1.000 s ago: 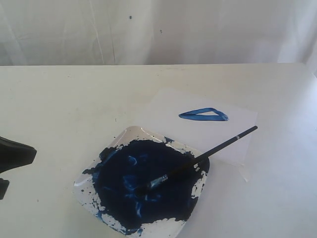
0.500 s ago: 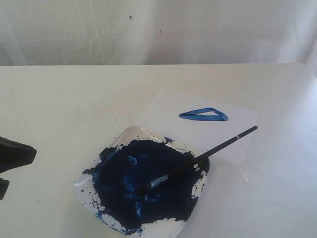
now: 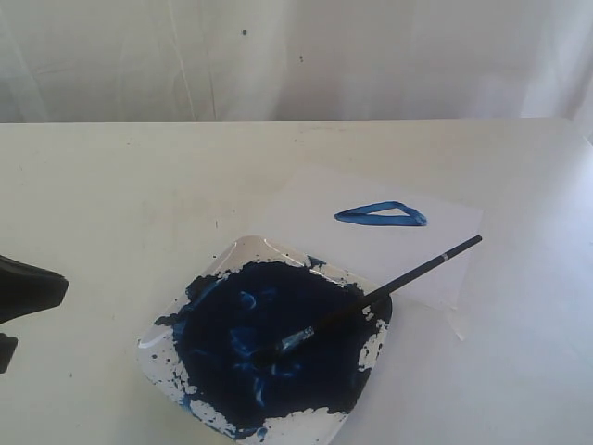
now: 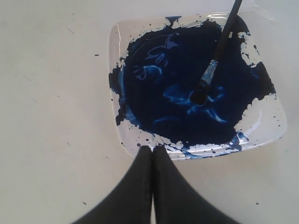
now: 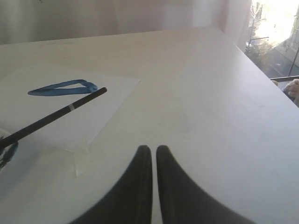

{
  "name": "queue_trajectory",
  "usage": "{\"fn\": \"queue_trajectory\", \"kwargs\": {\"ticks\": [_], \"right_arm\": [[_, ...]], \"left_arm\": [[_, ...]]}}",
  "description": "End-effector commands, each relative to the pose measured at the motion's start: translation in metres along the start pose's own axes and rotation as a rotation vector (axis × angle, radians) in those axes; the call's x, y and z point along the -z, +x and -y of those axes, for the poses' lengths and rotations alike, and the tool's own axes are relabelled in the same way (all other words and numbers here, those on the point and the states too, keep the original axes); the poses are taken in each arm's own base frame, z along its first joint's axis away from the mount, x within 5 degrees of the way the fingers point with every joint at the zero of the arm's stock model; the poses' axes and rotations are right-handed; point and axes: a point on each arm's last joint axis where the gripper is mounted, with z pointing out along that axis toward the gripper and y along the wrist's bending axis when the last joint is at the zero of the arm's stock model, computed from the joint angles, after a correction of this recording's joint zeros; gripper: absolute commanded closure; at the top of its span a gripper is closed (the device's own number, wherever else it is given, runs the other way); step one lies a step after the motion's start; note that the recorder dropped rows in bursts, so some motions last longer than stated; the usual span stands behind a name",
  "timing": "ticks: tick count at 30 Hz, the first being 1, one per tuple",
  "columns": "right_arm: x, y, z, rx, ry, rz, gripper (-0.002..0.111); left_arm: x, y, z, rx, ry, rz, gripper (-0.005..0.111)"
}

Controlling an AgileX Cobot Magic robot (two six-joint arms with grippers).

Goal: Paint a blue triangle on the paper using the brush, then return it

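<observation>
The brush (image 3: 384,290) lies with its blue bristles in the paint of the clear tray (image 3: 371,352) and its black handle resting over the tray's rim, pointing across the paper (image 3: 306,209). On that white sheet sits the blue triangle (image 3: 380,214). The right wrist view shows the triangle (image 5: 63,87), the brush handle (image 5: 60,113) and my right gripper (image 5: 153,148), shut and empty, hovering over bare table beside the paper (image 5: 105,102). My left gripper (image 4: 152,148) is shut and empty just outside the tray's edge (image 4: 268,135); the brush (image 4: 212,65) lies beyond it. At the exterior view's left edge, a dark part of the left gripper (image 3: 28,287) shows.
A piece of clear tape (image 5: 81,161) sticks out from the paper's corner near the right gripper. The cream table (image 3: 111,185) runs back to a white curtain (image 3: 278,56). Its right edge (image 5: 261,70) drops off toward a bright window.
</observation>
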Motion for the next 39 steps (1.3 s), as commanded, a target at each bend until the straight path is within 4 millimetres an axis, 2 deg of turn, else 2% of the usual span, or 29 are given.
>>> {"fn": "queue_trajectory", "kwargs": {"ticks": [1,39], "right_arm": [[0.0001,0.0001,-0.0024,0.02,-0.048,0.007,0.104],[0.0003,-0.0014,-0.0049,0.052,-0.096,0.025,0.104]], "left_arm": [[0.0007,0.0015,0.0034,0.012,0.021,0.004,0.107],[0.0007,0.0017,0.0036,0.012,0.023,0.002,0.107]]}}
